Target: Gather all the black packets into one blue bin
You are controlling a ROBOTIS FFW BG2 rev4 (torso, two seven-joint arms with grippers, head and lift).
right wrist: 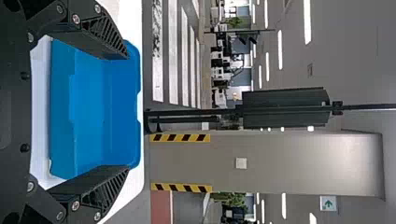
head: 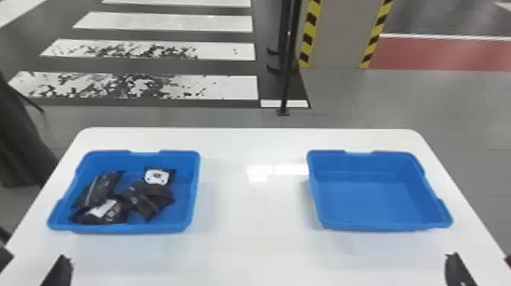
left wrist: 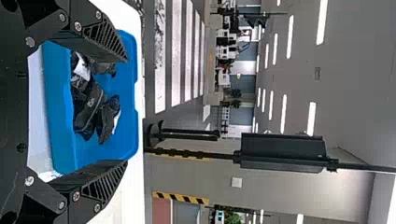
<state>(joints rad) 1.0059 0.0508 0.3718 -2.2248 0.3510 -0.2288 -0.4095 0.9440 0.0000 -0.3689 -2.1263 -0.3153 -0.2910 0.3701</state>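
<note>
A white, round-cornered table (head: 253, 243) is occupied by two blue, rectangular, open-topped bins, set well apart: the left bin (head: 131, 228) and the right bin (head: 388, 224). Both are set upright, their longer sides laid across the table. At its near edge, the left black two-fingered gripper (head: 37, 259) is seen at the left and the right black two-fingered gripper (head: 481, 259) at the right. Each is spread wide, empty, and held apart from the bins. Inside the left bin, flat, glossy black packets are heaped, partly overlapped. The one at the left (head: 99, 188) is slanted lengthwise, from near left to far right. The white-labelled one at the near left (head: 114, 216) is laid roughly crosswise. By the middle one (head: 146, 197), the heap is continued toward the near right; its exact long axis cannot be told. At the far right, a white-patched one (head: 157, 176) is partly covered.
</note>
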